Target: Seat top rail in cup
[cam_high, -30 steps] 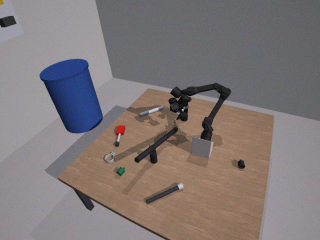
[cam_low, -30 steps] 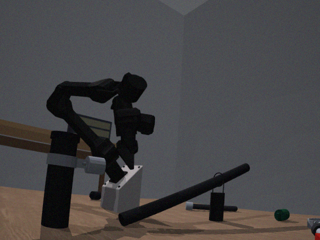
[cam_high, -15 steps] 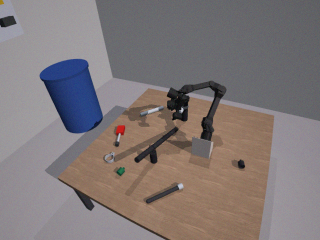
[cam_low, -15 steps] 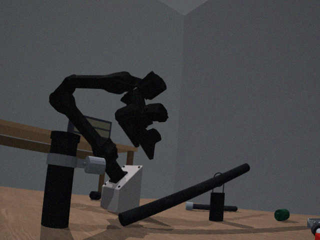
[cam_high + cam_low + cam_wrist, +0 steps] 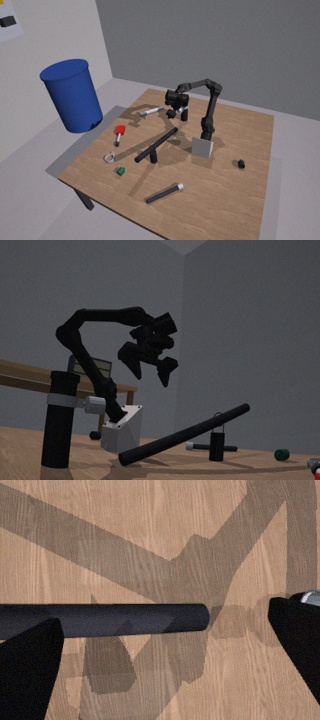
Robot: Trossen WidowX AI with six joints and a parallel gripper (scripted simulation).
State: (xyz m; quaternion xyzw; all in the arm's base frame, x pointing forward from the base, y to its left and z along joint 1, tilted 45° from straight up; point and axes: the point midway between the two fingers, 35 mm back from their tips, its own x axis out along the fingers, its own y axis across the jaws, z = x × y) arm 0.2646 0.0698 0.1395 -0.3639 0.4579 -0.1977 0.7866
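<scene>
Fingers (image 5: 136, 367) of the arm stand wide apart with nothing between them, hanging in the air above the bench (image 5: 240, 134) and pointing down; in the wrist view the two dark tips frame the left and right edges, clear of the rail (image 5: 114, 620) that crosses below them. That rail (image 5: 180, 436) is a long dark tube, tilted: its low cut end rests on the wood near the grey base block (image 5: 124, 431), while its higher part passes through the thin loop cap (image 5: 218, 418) on a short dark post (image 5: 216, 446). The cut end lies well apart from the rail-end cup (image 5: 94, 404), a pale grey cup hanging sideways from a grey brace band (image 5: 61, 400) wrapped around the big post (image 5: 58, 436), just below the post cap (image 5: 65, 376). The cup's mouth holds nothing that can be seen. The bench is a wooden top with a plain grain, crossed by dark shadows of the arm and rail. On it also lie a grey marker (image 5: 151, 111), a red-headed tool (image 5: 119, 134), a metal ring clamp (image 5: 109, 157), a small green piece (image 5: 120, 170), a dark tube with a pale tip (image 5: 164, 193) and a small black piece (image 5: 241, 163). Grey walls meet in a corner behind, and a tall blue bin (image 5: 71, 95) stands on the floor beside the bench, its top looking flat and closed.
</scene>
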